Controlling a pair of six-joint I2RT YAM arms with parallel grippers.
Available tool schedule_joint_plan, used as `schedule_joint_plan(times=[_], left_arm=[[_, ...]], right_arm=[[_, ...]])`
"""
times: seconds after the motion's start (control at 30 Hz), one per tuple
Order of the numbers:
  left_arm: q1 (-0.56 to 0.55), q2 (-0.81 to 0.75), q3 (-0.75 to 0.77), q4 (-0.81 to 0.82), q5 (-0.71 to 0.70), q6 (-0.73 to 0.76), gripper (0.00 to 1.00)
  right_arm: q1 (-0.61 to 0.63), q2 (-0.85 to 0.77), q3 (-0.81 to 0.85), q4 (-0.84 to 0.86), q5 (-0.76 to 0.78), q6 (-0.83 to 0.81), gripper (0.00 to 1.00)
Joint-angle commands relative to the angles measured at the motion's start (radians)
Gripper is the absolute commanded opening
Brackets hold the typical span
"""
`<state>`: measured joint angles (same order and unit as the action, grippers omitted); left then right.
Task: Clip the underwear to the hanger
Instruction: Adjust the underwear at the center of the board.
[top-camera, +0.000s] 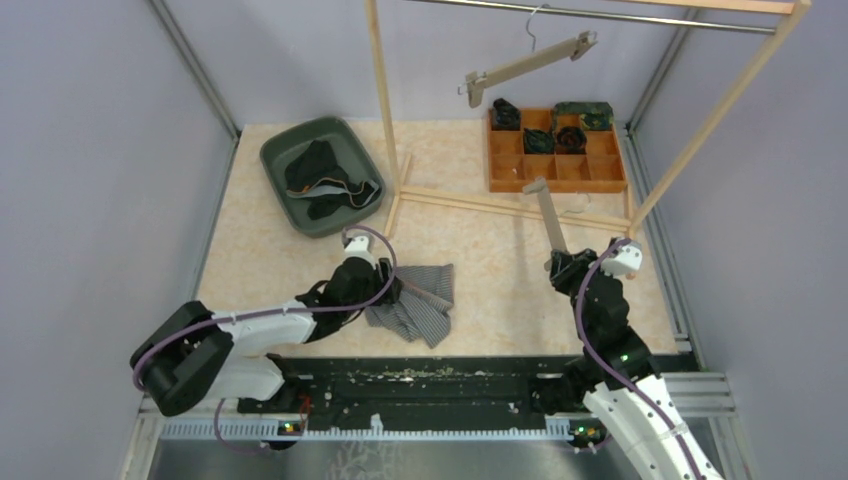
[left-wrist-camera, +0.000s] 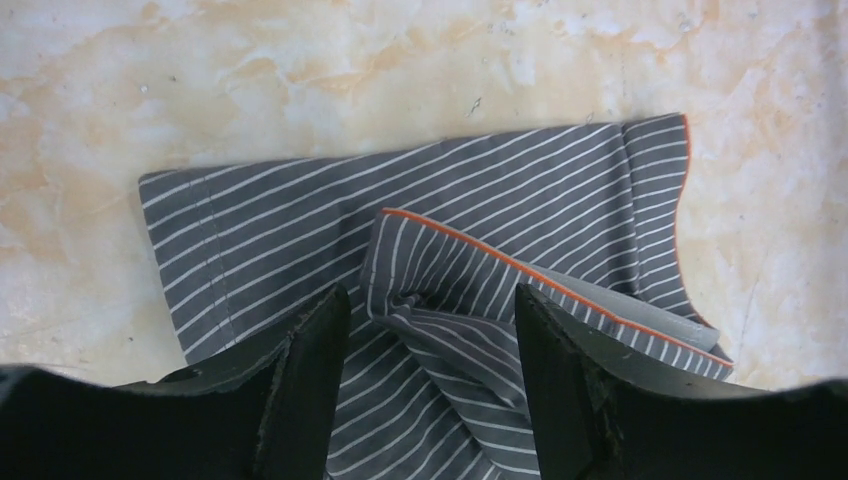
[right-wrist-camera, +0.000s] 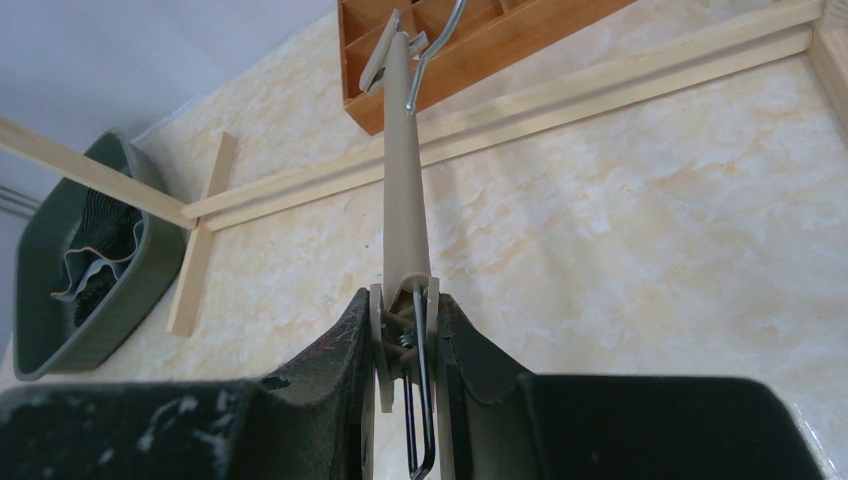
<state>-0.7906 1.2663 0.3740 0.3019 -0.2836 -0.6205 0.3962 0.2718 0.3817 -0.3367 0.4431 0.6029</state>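
Underwear (top-camera: 420, 302) of grey cloth with thin white stripes and an orange-edged waistband lies crumpled on the marbled beige tabletop (top-camera: 500, 270), just ahead of the left arm's base. The left gripper (top-camera: 397, 290) is down over the garment with its black fingers (left-wrist-camera: 310, 370) spread wide, one on each side of a raised fold of the fabric, as the left wrist view shows. The right gripper (top-camera: 558, 263) is pinched tight on one clip end of a beige plastic clip hanger (top-camera: 547, 212) with a metal hook; its far end reaches toward a wooden compartment tray (top-camera: 556, 172) holding dark folded garments. A second hanger of the same kind (top-camera: 530, 62) hangs tilted from the metal rail (top-camera: 600, 14) of a light wooden rack (top-camera: 383, 110). To the left of the rack sits a dark green plastic bin (top-camera: 290, 150) with dark clothing inside, well apart from the striped garment.
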Motion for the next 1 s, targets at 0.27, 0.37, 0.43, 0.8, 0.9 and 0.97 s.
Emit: schedule_joint_plan(times=[0.27,0.37,0.43,0.8,0.9,0.97], left_arm=[[0.011,0.031,-0.032,0.092,0.037,0.025,0.25],[0.011,0.004,-0.027,0.093,0.047,0.049,0.05],[0.01,-0.04,-0.023,0.082,0.066,0.063,0.0],[-0.041,-0.278,0.016,0.084,0.185,0.214,0.0],[-0.093,-0.278,0.021,0.122,0.18,0.239,0.0],[-0.147,-0.264,0.041,0.136,0.141,0.273,0.0]], right_arm=[[-0.008,0.012,0.016,0.085,0.001,-0.007,0.0],[-0.008,0.012,0.018,0.084,0.001,-0.007,0.0],[-0.008,0.012,0.018,0.083,-0.002,-0.007,0.0],[-0.008,0.082,-0.021,0.238,-0.242,0.096,0.0],[-0.008,0.11,-0.048,0.315,-0.319,0.152,0.0],[-0.008,0.127,-0.063,0.356,-0.354,0.188,0.0]])
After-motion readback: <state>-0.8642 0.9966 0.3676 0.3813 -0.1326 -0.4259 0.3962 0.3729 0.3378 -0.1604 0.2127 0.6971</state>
